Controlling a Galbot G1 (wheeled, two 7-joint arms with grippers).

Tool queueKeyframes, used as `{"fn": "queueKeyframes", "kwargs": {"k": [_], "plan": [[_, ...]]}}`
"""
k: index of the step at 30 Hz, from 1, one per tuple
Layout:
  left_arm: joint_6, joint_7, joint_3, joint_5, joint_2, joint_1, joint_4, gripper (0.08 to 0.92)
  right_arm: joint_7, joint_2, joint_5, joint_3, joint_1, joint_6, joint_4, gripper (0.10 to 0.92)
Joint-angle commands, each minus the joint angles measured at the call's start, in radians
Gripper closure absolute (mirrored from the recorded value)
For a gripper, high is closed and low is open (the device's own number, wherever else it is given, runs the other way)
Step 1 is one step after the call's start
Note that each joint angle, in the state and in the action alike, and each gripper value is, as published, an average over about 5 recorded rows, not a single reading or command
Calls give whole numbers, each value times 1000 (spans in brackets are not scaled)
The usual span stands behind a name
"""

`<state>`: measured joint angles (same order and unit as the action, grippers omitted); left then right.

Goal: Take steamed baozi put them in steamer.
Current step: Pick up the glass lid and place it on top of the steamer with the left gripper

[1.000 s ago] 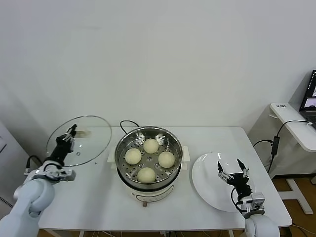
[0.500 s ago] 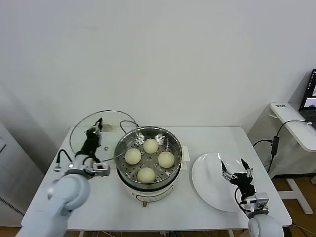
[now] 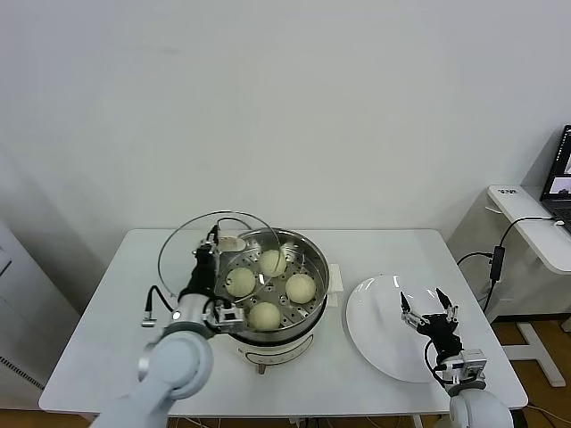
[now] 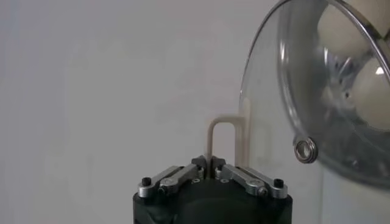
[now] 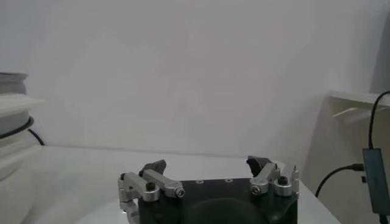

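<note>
Four pale baozi (image 3: 265,315) lie on the perforated tray inside the shiny steamer (image 3: 317,260) at the table's middle. My left gripper (image 3: 211,247) is shut on the cream handle (image 4: 223,141) of the round glass lid (image 3: 183,245) and holds the lid tilted over the steamer's left rim. In the left wrist view the lid (image 4: 329,97) shows with buns behind the glass. My right gripper (image 3: 426,306) is open and empty above the white plate (image 3: 375,330); it also shows in the right wrist view (image 5: 206,167).
A black cord (image 3: 230,221) runs behind the steamer. A side table with a cable (image 3: 526,223) stands at the far right. The white table (image 3: 116,339) extends left of the steamer.
My left arm has carried the glass lid from the table's far left rightwards to over the steamer's left rim. The right gripper has barely moved.
</note>
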<state>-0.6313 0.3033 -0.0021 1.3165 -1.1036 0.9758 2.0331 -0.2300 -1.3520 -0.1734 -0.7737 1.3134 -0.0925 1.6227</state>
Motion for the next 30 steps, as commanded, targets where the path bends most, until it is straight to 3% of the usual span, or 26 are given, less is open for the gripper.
{"fn": "queueKeyframes", "kwargs": {"k": [1, 30], "plan": [[-50, 16, 105, 100, -119, -13, -1, 886, -1, 1, 0, -4, 1, -1, -2, 203], [64, -57, 141, 49, -137, -11, -102, 886, -2, -17, 9, -7, 2, -5, -11, 203]]}}
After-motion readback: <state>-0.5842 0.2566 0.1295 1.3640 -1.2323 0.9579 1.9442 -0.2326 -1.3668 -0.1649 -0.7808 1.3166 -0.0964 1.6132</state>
